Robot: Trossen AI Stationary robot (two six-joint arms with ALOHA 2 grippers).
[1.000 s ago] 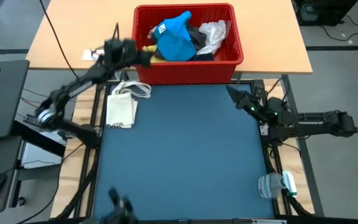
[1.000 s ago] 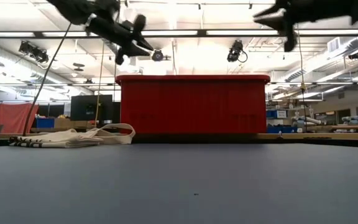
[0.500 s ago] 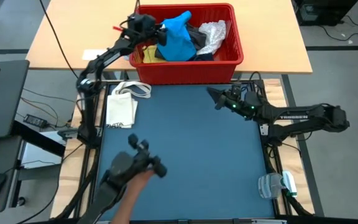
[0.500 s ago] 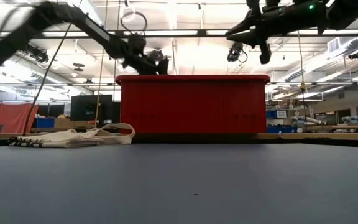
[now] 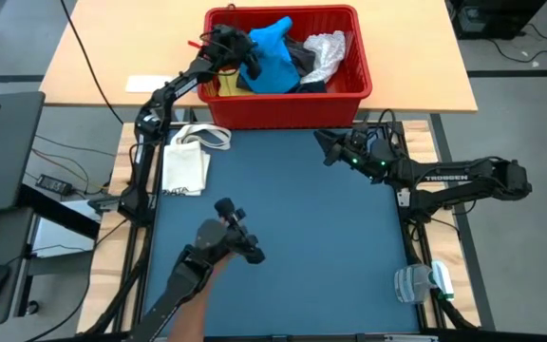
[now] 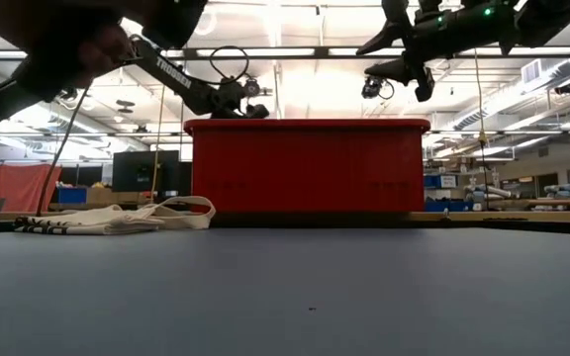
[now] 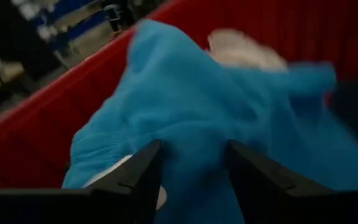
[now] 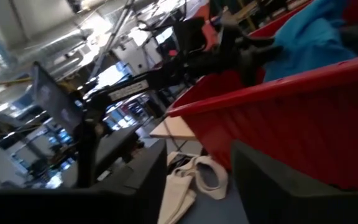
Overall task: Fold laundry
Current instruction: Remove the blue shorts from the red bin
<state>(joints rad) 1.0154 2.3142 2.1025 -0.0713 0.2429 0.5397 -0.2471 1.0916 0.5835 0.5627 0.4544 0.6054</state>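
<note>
now left claw (image 7: pixel 191 168) parted, against bright blue garment (image 7: pixel 216 118)

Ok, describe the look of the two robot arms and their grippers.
Both arms are dark, jointed links. The right arm carries white TROSSEN lettering and small green lights near its wrist. The left arm has white lettering too. The left gripper and right gripper each end in two dark, wedge-shaped fingers.

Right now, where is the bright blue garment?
High view: the bright blue soft garment lies in the red plastic basket beyond the mat, left of centre, with the left end effector at its left edge.
</note>
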